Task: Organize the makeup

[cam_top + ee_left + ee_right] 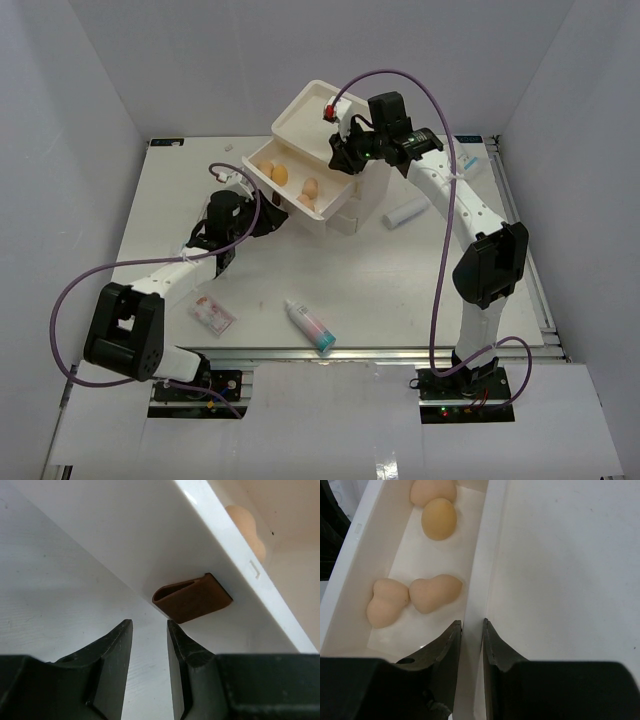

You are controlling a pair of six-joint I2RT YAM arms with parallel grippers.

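Left gripper point(149, 625): black jaws spread partway with nothing between them, tips just short of the brown loop handle point(192, 599) on the pulled-out top drawer point(283, 193) of the cream plastic three-drawer box point(345, 215), which stands mid-table toward the far edge. Step in hand, as I judge it: working that drawer by its handle. To do it well: centre the handle between the jaws, close squarely, move straight along the drawer's run and keep the box steadied. Right gripper point(472, 622): over the box top, jaws nearly together astride its white rim; whether pinching or merely straddling, cannot tell. Contents: the drawer holds four tan egg-shaped foam sponges point(435, 592). Loose on the table point(400, 290): flat white sachets point(212, 314) toward the near-left corner, white bottle with a teal cap point(310, 326) at the near edge, white tube point(405, 212) just right of the box.
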